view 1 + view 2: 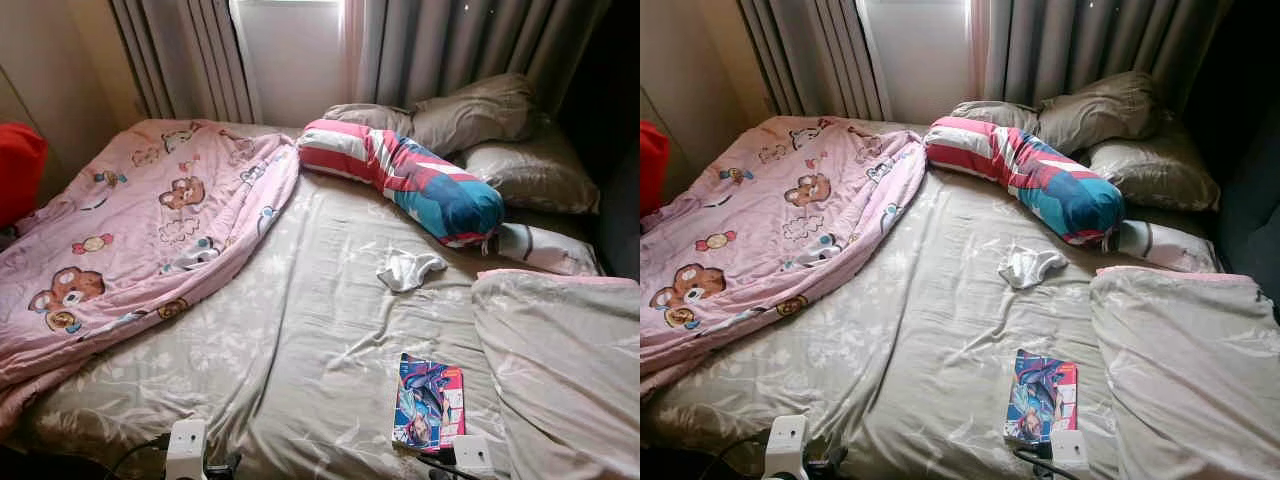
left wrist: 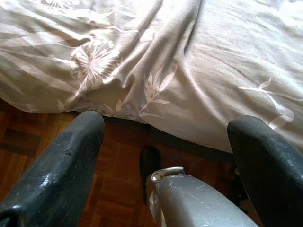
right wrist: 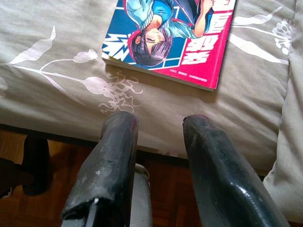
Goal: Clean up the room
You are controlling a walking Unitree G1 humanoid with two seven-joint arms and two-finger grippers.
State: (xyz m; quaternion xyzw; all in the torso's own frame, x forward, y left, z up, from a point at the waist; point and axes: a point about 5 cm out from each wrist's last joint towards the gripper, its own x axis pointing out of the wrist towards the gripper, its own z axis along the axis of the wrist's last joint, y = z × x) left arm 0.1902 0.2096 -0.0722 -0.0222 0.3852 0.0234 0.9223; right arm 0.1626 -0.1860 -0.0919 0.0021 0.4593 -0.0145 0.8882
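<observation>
Right end effector (image 3: 158,127), fingers apart, hovers at 6 o'clock of the comic book (image 1: 428,402); grasping it seems next.

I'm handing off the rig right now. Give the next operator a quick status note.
Left gripper: open, empty, at the bed's near edge over the sheet.
Right gripper: open, empty, just short of the comic book lying flat near the bed's edge.
White sock lies mid-bed; pink blanket is crumpled on the left; striped bolster and pillows sit at the head.
Done: nothing visible. Left: comic book, sock, blanket.
</observation>
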